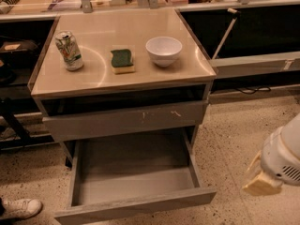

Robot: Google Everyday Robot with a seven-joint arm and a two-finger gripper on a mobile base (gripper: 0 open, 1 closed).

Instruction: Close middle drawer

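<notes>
So the middle drawer (136,205) is pulled way out of the cabinet (207,93), sticking out toward the camera at the bottom of it. You can look straight down into its grey inside. Its front is plain and flat.

Right above it on the cabinet is another grey drawer front (124,121), the one with the little white scratch marks. That one sits nearly flush, with a dark gap between it and the tabletop (154,81).

On the cabinet's tabletop there are three things in a row: a drink can (69,50) standing upright near the left edge, a green-topped sponge (122,61) in the middle, and a white bowl (163,50) to the right of that. None of them touch each other.

The robot's hand (261,184) is off to the right of the cabinet, down low over the speckled floor (229,139), well apart from the open drawer and touching nothing. Honestly can't tell whether it's spread or closed.

A white shoe (21,208) pokes in on the floor left of the cabinet.
</notes>
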